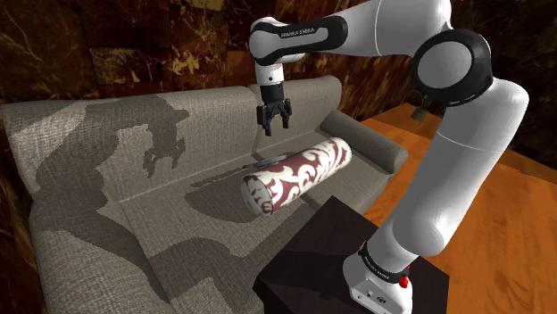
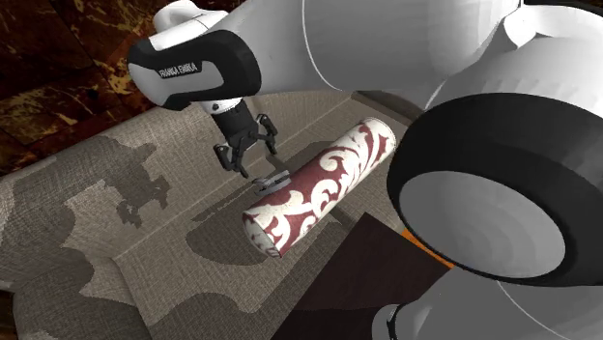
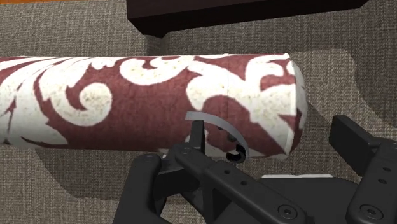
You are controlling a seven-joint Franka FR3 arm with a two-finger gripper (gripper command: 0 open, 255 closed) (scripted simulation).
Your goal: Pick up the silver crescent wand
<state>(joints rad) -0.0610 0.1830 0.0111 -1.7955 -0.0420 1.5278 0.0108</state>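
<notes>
- On the grey woven sofa (image 1: 98, 205), a long bolster (image 1: 299, 174) patterned with maroon and white scrolls is lying across the seat cushion, its far end reaching toward the rounded armrest (image 1: 379, 147).
- The silver crescent wand (image 1: 261, 163) is at the edge of the bolster, on the backrest side and near the bolster's closer end. In the shoulder view it is peeking out as a thin pale sliver.
- In the second exterior view the silver crescent wand (image 2: 270, 182) is showing as a small silvery piece against the bolster (image 2: 319, 188).
- I am holding my gripper (image 1: 274, 120) in the air above the wand, pointing down, with the fingers spread apart and nothing between them.
- Seen from the second exterior view, my gripper (image 2: 246, 150) is hovering clear of the sofa (image 2: 116, 241), touching neither wand nor bolster.
- Through the wrist view, the wand's curved silver arc (image 3: 213, 119) is showing in front of the bolster (image 3: 127, 95), close to one of my black fingers (image 3: 197, 137) and inside the gap of my gripper (image 3: 273, 130).
- I cannot tell whether the wand is touching the bolster.
- My dark box stand (image 1: 344, 259) is sitting in front of the sofa, beside an orange wood floor (image 1: 500, 223).
- My arm's shadow (image 1: 161, 134) is falling across the backrest.
</notes>
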